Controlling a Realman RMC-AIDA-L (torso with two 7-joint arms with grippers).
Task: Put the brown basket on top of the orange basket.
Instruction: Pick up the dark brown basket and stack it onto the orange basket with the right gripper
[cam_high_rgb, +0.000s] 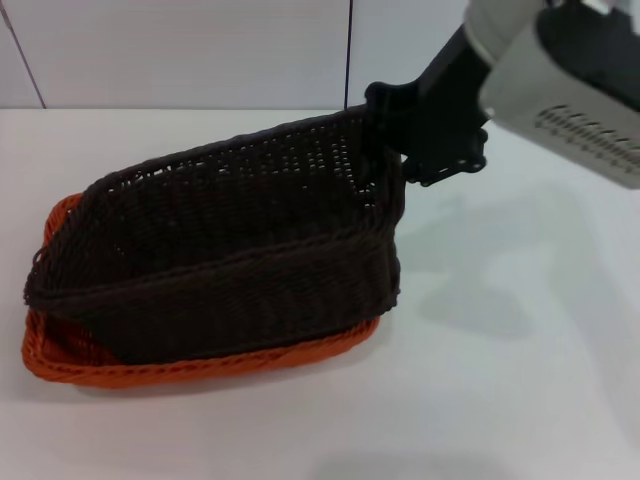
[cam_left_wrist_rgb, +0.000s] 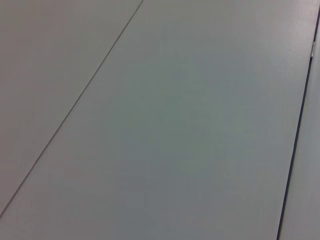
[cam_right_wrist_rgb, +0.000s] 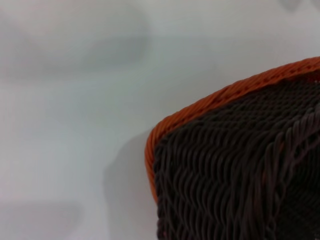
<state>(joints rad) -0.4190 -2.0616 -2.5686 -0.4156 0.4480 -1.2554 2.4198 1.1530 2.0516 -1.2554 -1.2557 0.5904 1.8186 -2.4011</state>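
Note:
The brown basket (cam_high_rgb: 230, 250) is tilted over the orange basket (cam_high_rgb: 200, 368). Its left end rests inside the orange one and its right end is raised. My right gripper (cam_high_rgb: 388, 125) comes down from the upper right and is shut on the raised right rim. The orange basket lies flat on the white table, showing only along its front and left rim. In the right wrist view the brown basket's (cam_right_wrist_rgb: 240, 170) weave fills the corner, with the orange basket's (cam_right_wrist_rgb: 200, 107) rim curving around it. My left gripper is out of view.
The white table (cam_high_rgb: 520, 380) stretches bare to the right and in front of the baskets. A pale panelled wall (cam_high_rgb: 200, 50) stands behind the table. The left wrist view shows only plain grey panels (cam_left_wrist_rgb: 175, 125) with thin seams.

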